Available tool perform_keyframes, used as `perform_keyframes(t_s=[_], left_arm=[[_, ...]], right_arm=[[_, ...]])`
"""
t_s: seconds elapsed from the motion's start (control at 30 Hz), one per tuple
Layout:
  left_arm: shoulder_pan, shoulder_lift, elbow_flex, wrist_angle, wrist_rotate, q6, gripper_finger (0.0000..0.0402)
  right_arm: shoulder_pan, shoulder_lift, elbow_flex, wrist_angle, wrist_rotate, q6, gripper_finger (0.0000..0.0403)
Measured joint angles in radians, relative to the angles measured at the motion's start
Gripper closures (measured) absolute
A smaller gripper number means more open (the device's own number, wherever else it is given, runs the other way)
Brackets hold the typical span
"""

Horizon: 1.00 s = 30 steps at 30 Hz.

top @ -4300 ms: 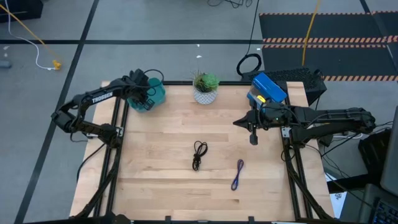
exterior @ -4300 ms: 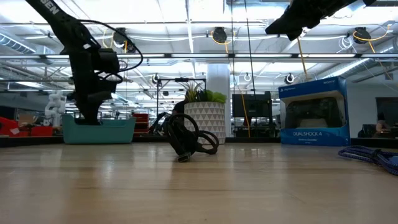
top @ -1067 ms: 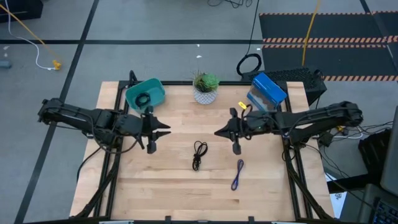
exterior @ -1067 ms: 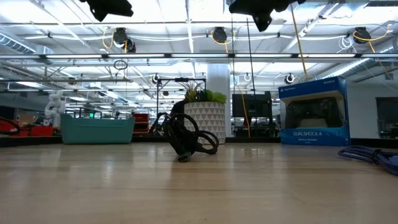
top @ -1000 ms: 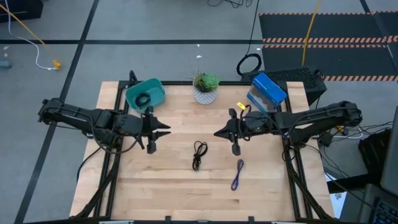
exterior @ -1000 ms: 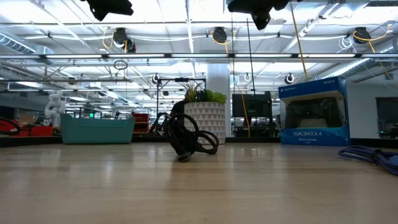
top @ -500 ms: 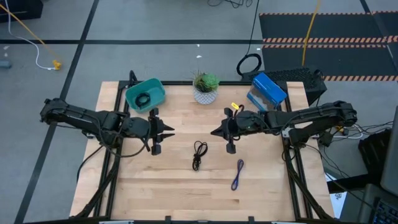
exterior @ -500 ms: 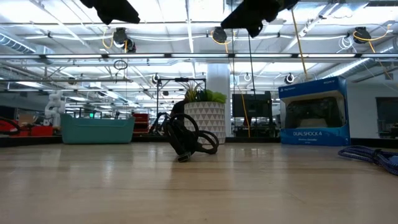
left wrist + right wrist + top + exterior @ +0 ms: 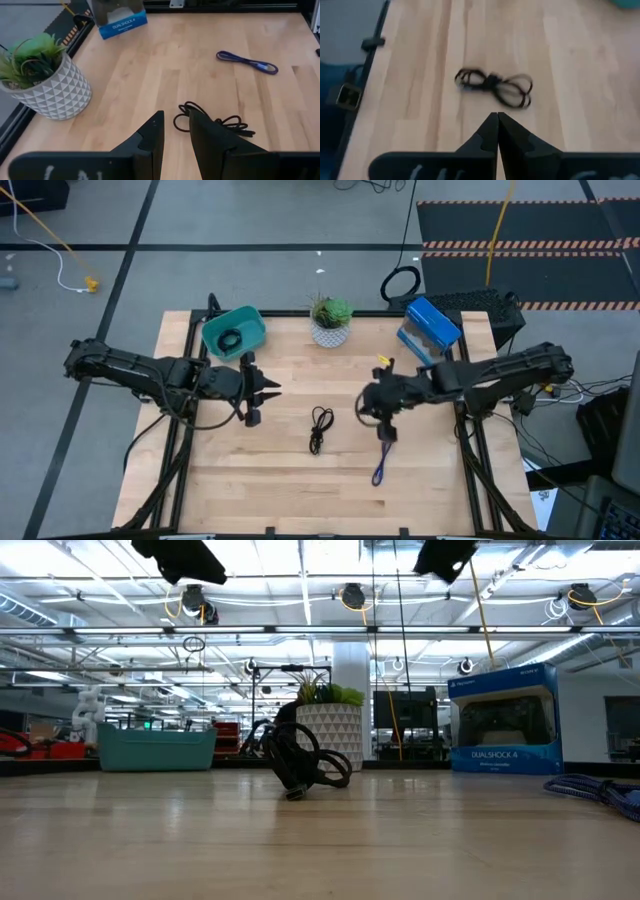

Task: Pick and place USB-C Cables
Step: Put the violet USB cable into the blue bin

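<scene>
Black looped cable (image 9: pixel 319 427) btwn left gripper (image 9: pixel 262 399) & right gripper (image 9: pixel 376 416).

blue box (image 9: pixel 503 720): "dualshock 4", playstation logo + sony up top.

Grey floor (image 9: pixel 280 220) with striped mat (image 9: pixel 520 245); bright ceiling lights (image 9: pixel 300 560).

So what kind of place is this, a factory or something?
More likely a robotics lab or workshop: a wooden table set on taped floor, two robot arms over scattered cables, and open ceiling lights with equipment benches behind.
</scene>
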<state>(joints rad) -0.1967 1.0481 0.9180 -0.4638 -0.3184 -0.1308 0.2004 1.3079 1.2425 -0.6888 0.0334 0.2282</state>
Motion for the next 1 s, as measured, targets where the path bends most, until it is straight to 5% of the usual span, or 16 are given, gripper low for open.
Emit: perform_keyframes(t_s=[0.27, 0.57, 0.77, 1.0], left_arm=[[-0.001, 0.0, 0.0, -0.007, 0.004, -0.018, 0.0309], [-0.04, 0.012, 0.0, -0.007, 0.007, -0.102, 0.0309], [-0.064, 0.046, 0.0, 0.012, 0.008, -0.111, 0.0309], [-0.067, 0.113, 0.0, 0.042, 0.007, -0.114, 0.0309]], right_arm=[[0.118, 0.0, 0.142, -0.309, 0.017, 0.246, 0.0403], [0.25, 0.052, 0.146, -0.443, -0.05, 0.516, 0.0403], [0.286, 0.157, 0.146, -0.508, -0.115, 0.325, 0.0403], [0.263, 0.273, 0.146, -0.518, -0.048, 0.056, 0.0403]])
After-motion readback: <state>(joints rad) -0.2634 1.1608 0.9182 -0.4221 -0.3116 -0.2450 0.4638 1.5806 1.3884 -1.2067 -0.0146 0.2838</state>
